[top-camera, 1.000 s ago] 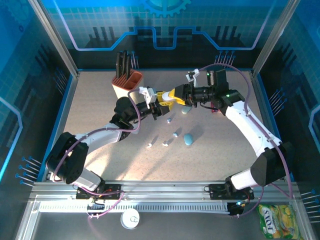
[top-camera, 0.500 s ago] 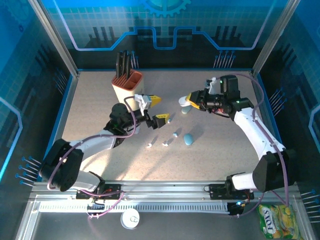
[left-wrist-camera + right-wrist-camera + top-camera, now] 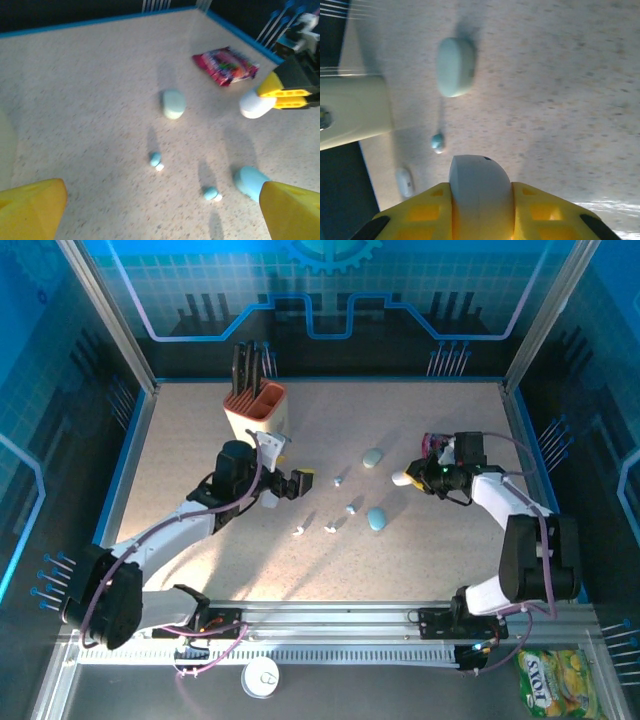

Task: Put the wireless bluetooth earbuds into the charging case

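The left tool (image 3: 288, 483) gapes wide and empty at nine o'clock on the table (image 3: 190, 430). Tiny earbuds (image 3: 351, 508) lie scattered centrally. At three o'clock, the right tool (image 3: 410, 478) pinches a white charging case (image 3: 480, 185). Its smooth, rounded shell may slip or twist loose.

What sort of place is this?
Most likely a robot test cell, not a home: a speckled table walled by blue printed panels, with the left arm and right arm bolted to a metal rail.
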Motion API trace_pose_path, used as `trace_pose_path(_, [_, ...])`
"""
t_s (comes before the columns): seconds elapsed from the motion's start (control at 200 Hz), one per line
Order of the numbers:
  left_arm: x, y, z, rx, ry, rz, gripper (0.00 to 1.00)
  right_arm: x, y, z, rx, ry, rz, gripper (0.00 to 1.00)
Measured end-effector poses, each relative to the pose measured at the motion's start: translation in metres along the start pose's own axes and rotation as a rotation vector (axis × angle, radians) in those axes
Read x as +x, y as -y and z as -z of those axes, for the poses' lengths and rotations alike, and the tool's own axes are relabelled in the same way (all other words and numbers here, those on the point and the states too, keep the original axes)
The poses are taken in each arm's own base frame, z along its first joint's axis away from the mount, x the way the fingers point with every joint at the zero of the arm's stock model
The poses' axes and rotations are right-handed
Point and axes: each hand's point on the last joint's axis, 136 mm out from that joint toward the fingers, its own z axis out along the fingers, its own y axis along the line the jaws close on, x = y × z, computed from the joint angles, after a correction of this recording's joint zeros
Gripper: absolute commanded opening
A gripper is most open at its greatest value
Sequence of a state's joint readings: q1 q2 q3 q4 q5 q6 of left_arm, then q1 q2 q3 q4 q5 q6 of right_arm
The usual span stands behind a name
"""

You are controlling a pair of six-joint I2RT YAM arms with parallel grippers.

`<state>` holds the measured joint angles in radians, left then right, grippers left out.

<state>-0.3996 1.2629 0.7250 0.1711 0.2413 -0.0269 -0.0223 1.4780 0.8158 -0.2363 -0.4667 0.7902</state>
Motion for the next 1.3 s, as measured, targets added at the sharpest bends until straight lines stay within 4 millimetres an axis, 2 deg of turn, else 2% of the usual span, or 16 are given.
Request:
trace_pose_path(0.13, [0.008,-0.013,-0.001,-0.077,-0.089,0.03,0.99,-0.001,0.023,-0.01,0.033,-0.004,-0.025,0.18])
trace_pose_path(0.29, [0.031,-0.032,-0.002,-0.162,-0.226,0.085,0.99,0.003,0.051,-0.017,0.067,-0.014,-0.067,0.21])
trace_pose_path(0.42, [0.052,-0.047,-0.001,-0.218,-0.319,0.139,0.99,0.001,0.058,-0.016,0.065,-0.005,-0.079,0.35])
trace_pose_path(0.59, [0.074,-0.057,-0.003,-0.256,-0.443,0.172,0.99,-0.005,0.067,-0.01,0.076,0.023,-0.085,0.53])
trace_pose_path(0.815, [0.093,-0.07,-0.006,-0.32,-0.591,0.203,0.98,-0.006,0.059,0.018,0.115,0.079,-0.015,0.69])
trace_pose_path(1.04, [0.123,-0.082,-0.007,-0.377,-0.749,0.225,0.85,-0.008,0.035,0.047,0.154,0.128,0.133,0.71])
trace_pose_path(1.136, [0.134,-0.083,-0.006,-0.381,-0.8,0.233,0.8,-0.005,0.029,0.05,0.159,0.125,0.163,0.7])
trace_pose_path(1.296, [0.144,-0.086,-0.008,-0.389,-0.856,0.241,0.75,0.0,0.031,0.049,0.176,0.109,0.168,0.7])
